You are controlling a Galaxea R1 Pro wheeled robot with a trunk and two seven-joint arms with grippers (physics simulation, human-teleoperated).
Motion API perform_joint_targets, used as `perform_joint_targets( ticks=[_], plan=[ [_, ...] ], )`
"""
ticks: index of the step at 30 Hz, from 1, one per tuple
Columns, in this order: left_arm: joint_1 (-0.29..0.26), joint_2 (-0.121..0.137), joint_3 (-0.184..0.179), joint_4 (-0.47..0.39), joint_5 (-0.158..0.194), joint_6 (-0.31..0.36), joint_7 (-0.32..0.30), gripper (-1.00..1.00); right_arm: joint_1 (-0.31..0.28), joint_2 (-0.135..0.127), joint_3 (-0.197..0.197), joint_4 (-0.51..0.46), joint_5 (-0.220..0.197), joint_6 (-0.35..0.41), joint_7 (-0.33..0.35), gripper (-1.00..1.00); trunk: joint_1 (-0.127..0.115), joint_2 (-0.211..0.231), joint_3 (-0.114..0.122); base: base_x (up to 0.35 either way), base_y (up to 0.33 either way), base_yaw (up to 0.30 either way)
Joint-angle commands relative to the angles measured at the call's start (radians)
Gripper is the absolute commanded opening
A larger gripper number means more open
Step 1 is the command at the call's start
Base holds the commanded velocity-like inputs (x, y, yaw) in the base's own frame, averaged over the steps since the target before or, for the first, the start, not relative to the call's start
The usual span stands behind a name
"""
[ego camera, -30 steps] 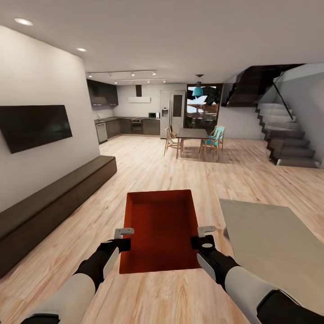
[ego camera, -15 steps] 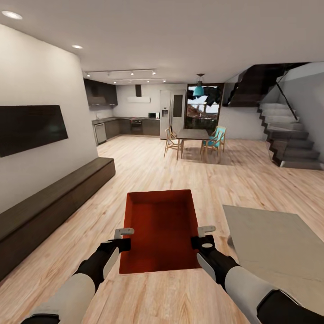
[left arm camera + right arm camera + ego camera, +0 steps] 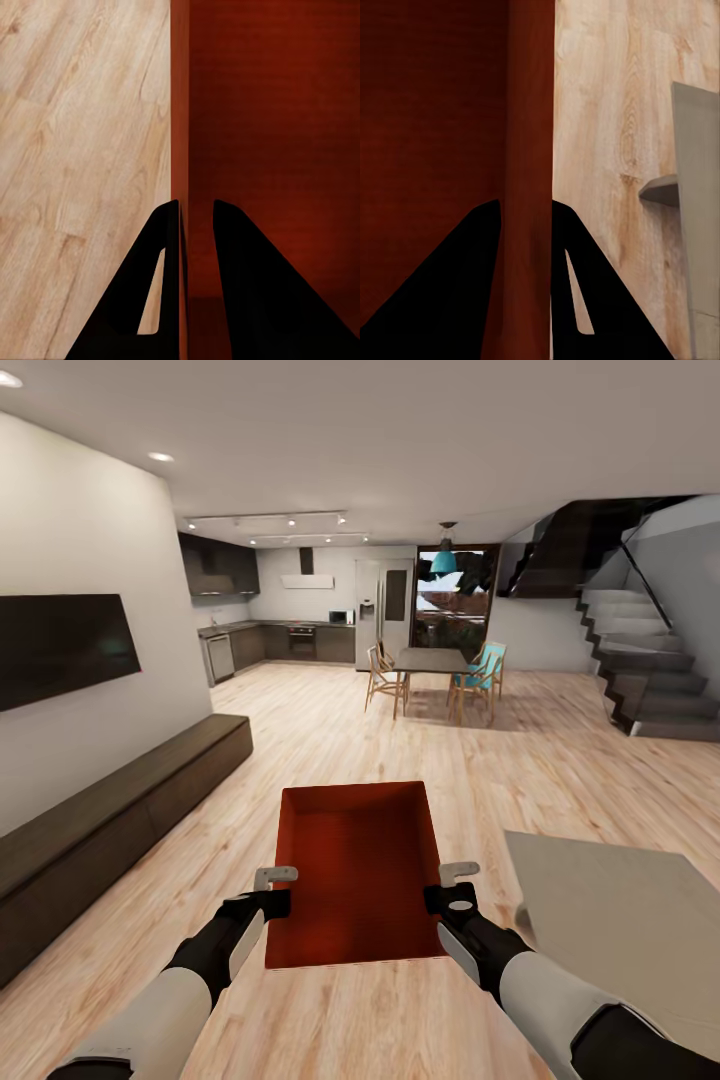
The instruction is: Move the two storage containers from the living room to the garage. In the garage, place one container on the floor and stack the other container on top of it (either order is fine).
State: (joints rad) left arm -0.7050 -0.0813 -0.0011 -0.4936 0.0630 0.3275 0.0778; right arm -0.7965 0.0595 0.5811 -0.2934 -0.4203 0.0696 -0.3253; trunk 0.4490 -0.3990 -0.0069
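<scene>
One orange-red storage container (image 3: 355, 860), an open bin with low walls, hangs level in front of me above the light wood plank floor (image 3: 330, 740). My left gripper (image 3: 272, 890) is shut on its left wall; the left wrist view has that wall (image 3: 180, 112) pinched between the black fingers of the left gripper (image 3: 196, 204). My right gripper (image 3: 450, 888) is shut on the opposite wall, and the right wrist view has the right gripper (image 3: 526, 202) straddling the container wall (image 3: 529, 112).
A long dark bench (image 3: 120, 800) runs along the left wall under a black TV (image 3: 55, 645). A grey low table (image 3: 620, 920) stands close at right. Ahead are a dining table with chairs (image 3: 432, 660), a kitchen (image 3: 290, 630) and stairs (image 3: 650, 680).
The whole view has shifted: bench and TV slid left, the grey table slid right and lower, so the camera moved. The container and both grippers keep their place in the picture.
</scene>
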Motion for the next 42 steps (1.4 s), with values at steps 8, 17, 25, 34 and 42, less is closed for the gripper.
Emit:
perform_joint_targets(
  ticks=[8, 17, 25, 34, 42],
  plan=[
    [0.001, 0.0, -0.016, 0.0, 0.013, 0.005, 0.011, -1.0, -0.001, 0.0, 0.005, -0.015, 0.006, 0.008, -0.008, -1.0, 0.001, -0.001, -0.001, 0.322, 0.0, -0.044],
    [0.001, 0.0, -0.016, 0.001, 0.014, 0.005, 0.011, -1.0, -0.001, 0.0, 0.005, -0.015, 0.006, 0.008, -0.008, -1.0, 0.001, -0.001, -0.001, 0.322, 0.0, -0.205],
    [0.001, 0.0, -0.016, 0.001, 0.014, 0.005, 0.011, -1.0, -0.001, 0.0, 0.005, -0.015, 0.006, 0.007, -0.008, -1.0, 0.001, -0.001, -0.001, 0.322, 0.0, -0.21],
    [0.001, 0.0, -0.016, 0.0, 0.014, 0.005, 0.011, -1.0, -0.001, 0.0, 0.005, -0.015, 0.006, 0.007, -0.008, -1.0, 0.001, -0.001, -0.001, 0.322, 0.0, -0.042],
    [0.001, 0.0, -0.016, 0.001, 0.015, 0.005, 0.011, -1.0, -0.001, 0.0, 0.005, -0.015, 0.006, 0.007, -0.008, -1.0, 0.001, -0.001, -0.001, 0.322, 0.0, -0.001]
  ],
)
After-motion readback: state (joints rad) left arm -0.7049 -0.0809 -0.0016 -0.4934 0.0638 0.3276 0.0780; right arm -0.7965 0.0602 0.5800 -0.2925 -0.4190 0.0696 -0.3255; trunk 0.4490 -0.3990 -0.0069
